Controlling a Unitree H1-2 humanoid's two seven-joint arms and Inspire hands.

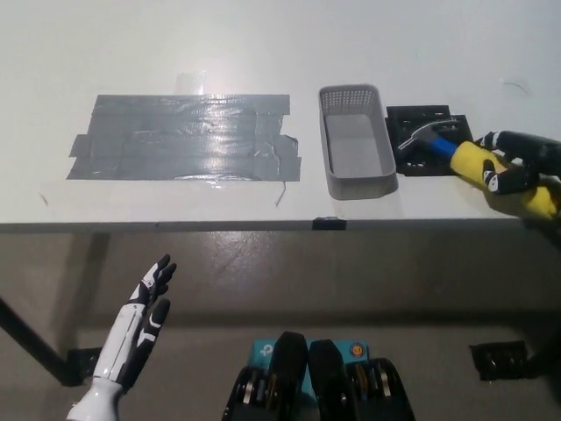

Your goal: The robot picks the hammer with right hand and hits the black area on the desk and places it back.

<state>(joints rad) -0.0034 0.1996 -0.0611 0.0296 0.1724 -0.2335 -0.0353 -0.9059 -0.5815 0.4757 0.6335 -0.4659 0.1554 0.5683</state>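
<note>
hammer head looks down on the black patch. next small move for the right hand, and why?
Probably open and let go of the hammer, leaving it on the black patch: the right hand grips the yellow handle, and the head rests on the patch. The left hand rests below the desk edge.
</note>
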